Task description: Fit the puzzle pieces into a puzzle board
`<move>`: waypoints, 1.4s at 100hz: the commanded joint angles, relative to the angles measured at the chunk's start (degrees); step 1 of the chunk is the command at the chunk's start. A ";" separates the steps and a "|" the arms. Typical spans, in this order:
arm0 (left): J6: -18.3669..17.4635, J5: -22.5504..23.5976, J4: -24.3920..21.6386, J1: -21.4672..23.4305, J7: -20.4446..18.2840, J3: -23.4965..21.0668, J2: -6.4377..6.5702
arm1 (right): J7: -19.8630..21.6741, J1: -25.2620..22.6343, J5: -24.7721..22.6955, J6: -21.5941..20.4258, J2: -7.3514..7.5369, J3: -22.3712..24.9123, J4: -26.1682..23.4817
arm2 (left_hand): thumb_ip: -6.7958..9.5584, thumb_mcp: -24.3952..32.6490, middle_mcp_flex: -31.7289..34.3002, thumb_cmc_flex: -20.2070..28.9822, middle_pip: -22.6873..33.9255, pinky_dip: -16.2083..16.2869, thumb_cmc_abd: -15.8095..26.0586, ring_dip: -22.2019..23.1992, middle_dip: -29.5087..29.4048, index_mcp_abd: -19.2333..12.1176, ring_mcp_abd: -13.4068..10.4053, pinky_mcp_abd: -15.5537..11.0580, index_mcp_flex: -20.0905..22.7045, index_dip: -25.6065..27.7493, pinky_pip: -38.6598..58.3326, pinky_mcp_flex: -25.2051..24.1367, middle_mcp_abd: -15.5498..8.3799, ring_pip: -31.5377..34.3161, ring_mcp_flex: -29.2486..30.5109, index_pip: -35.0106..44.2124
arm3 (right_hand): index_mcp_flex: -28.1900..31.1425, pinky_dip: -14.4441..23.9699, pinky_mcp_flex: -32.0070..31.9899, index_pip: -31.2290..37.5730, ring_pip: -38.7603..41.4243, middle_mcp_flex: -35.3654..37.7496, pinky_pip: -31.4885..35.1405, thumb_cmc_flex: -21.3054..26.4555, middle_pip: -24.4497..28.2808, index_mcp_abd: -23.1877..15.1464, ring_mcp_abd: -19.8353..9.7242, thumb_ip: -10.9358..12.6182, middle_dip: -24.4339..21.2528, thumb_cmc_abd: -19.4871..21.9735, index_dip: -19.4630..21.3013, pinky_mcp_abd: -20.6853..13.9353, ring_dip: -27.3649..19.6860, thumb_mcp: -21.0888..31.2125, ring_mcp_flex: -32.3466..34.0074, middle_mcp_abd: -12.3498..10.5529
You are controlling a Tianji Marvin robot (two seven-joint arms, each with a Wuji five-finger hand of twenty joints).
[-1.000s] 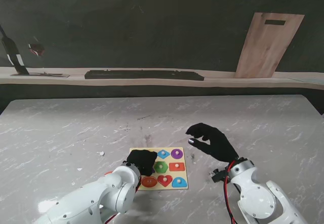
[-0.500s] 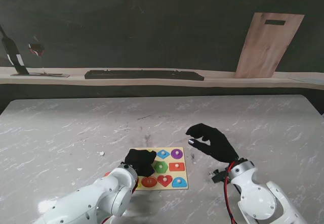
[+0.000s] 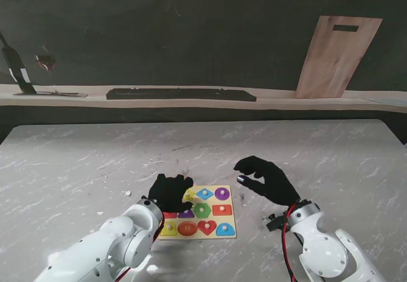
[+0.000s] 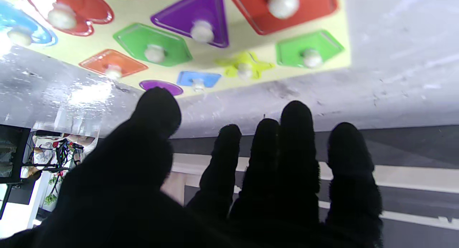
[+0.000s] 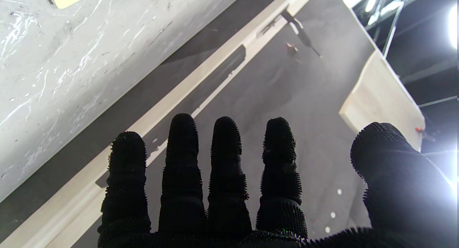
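Puzzle board (image 3: 233, 225) flat on the desk (image 3: 76, 161), close to the near edge and about midway along it.

Left hand (image 3: 168, 193) spread over the board's far left corner, fingers apart, palm down, nothing held. Hard to tell from the stand view whether touching or just clear of the pieces; in the wrist view, no contact seen. Directly by the fingertips (image 4: 296, 115): yellow star (image 4: 245, 65) and green pentagon (image 4: 310, 50), each with a pale knob standing up. Farther in: blue diamond (image 4: 198, 78), purple triangle (image 4: 200, 20), green hexagon (image 4: 152, 45), all apparently in their recesses. Cannot tell whether the star sits fully down or slightly proud.

Right hand (image 3: 267, 179) raised off the desk beside the board's right edge, apart from it, fingers loosely curled, nothing held.

Likely troubles, as judged from here:
- Snagging a knob with a fuzzy glove finger while moving across the corner, and so tipping the star or pentagon out of its recess.
- Pressing down off-centre on a piece not quite aligned, and so wedging it tilted instead of seating it.
- Shoving sideways on a light board lying loose on smooth marbled stone, with nothing bracing it, and so sliding or turning it toward the near edge.
- Blocking the stand view of the left column with the hand itself, and so missing a bad fit.
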 commanded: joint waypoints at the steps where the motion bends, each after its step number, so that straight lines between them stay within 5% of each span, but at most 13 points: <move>1: -1.09 1.20 -1.65 1.39 -0.93 -2.12 1.59 | -0.02 -0.43 0.08 -0.24 -0.15 -0.04 -0.41 | 2.59 -0.17 -1.07 0.43 -1.87 -0.90 1.03 0.78 -1.64 -0.19 0.47 1.11 2.69 -0.25 -0.53 -1.18 1.22 -1.40 -0.90 0.15 | 1.01 0.56 -0.57 1.13 0.81 0.84 0.85 0.88 0.31 -1.04 -1.15 0.52 0.57 1.05 0.69 -0.78 0.33 -1.02 0.54 -1.08; 17: -4.35 5.02 -6.88 7.04 -6.51 -10.30 2.65 | 0.17 -0.49 0.59 -0.16 -0.16 0.03 -0.51 | 2.09 -0.32 6.67 0.45 -1.05 -0.82 2.46 0.66 -3.03 -1.50 2.34 2.18 10.30 0.77 -0.64 -1.16 0.83 -2.47 0.63 3.02 | 0.93 0.56 -0.57 1.09 0.83 0.84 0.85 0.93 0.33 -1.09 -1.10 0.52 0.57 1.01 0.67 -0.77 0.34 -1.02 0.53 -1.11; 34: -11.19 16.26 -10.65 11.61 -12.80 -17.09 3.99 | 0.53 -0.44 1.44 -0.09 -0.17 0.05 -0.55 | 0.42 -3.52 11.25 1.48 -0.12 -0.34 2.41 0.46 -3.37 -2.93 0.55 0.73 13.17 0.91 0.79 0.87 -0.64 -2.72 2.94 6.04 | 1.09 0.56 -0.57 1.11 0.85 0.81 0.86 0.89 0.32 -0.96 -1.16 0.52 0.57 1.06 0.67 -0.75 0.34 -1.05 0.56 -1.04; 50: -11.85 18.83 -13.71 14.44 -19.84 -19.78 4.26 | 0.83 -0.44 2.14 0.17 -0.18 0.03 -0.64 | 0.09 -3.64 11.32 1.86 -0.64 -0.56 2.36 0.24 -3.77 -2.92 0.43 0.28 13.28 -0.01 0.38 0.14 -0.97 -3.42 2.40 6.18 | 1.03 0.56 -0.58 1.10 0.86 0.83 0.86 0.95 0.34 -1.00 -1.16 0.52 0.58 1.03 0.67 -0.76 0.35 -1.04 0.54 -0.94; 78: -15.77 23.00 -16.08 16.21 -26.15 -21.92 4.60 | 1.30 -0.29 2.79 0.40 -0.15 -0.03 -0.54 | -0.07 -4.98 12.62 1.56 -0.27 -0.88 2.98 0.15 -3.72 -4.02 -0.63 -0.94 13.63 -0.19 0.31 -0.09 -2.25 -4.44 2.47 7.04 | 1.00 0.56 -0.58 1.17 0.87 0.83 0.87 0.94 0.35 -0.98 -1.13 0.53 0.58 1.03 0.68 -0.74 0.35 -1.05 0.56 -1.01; 122: -15.23 22.17 -14.06 14.52 -26.83 -19.94 4.80 | 1.20 -0.27 2.64 0.32 -0.16 -0.03 -0.49 | 1.60 -4.22 12.24 0.65 -0.74 -1.29 3.91 0.08 -4.02 -3.53 -0.78 -1.30 12.04 -0.98 -0.02 -0.20 -2.33 -5.24 2.45 5.19 | 1.01 0.56 -0.59 1.17 0.88 0.83 0.87 0.99 0.35 -1.03 -1.09 0.52 0.58 1.06 0.65 -0.80 0.35 -1.07 0.54 -1.05; 140: -15.04 23.32 -13.55 14.35 -26.42 -19.31 4.82 | 1.13 -0.27 2.52 0.29 -0.16 -0.04 -0.46 | 2.17 1.32 14.95 -2.54 -1.13 -1.74 0.19 -2.18 -5.92 -2.37 -1.05 -1.85 10.78 -0.15 0.70 2.42 -1.99 -6.05 5.50 3.27 | 0.98 0.55 -0.58 1.17 0.87 0.83 0.86 0.98 0.34 -0.97 -1.13 0.53 0.58 1.05 0.64 -0.80 0.35 -1.06 0.54 -1.10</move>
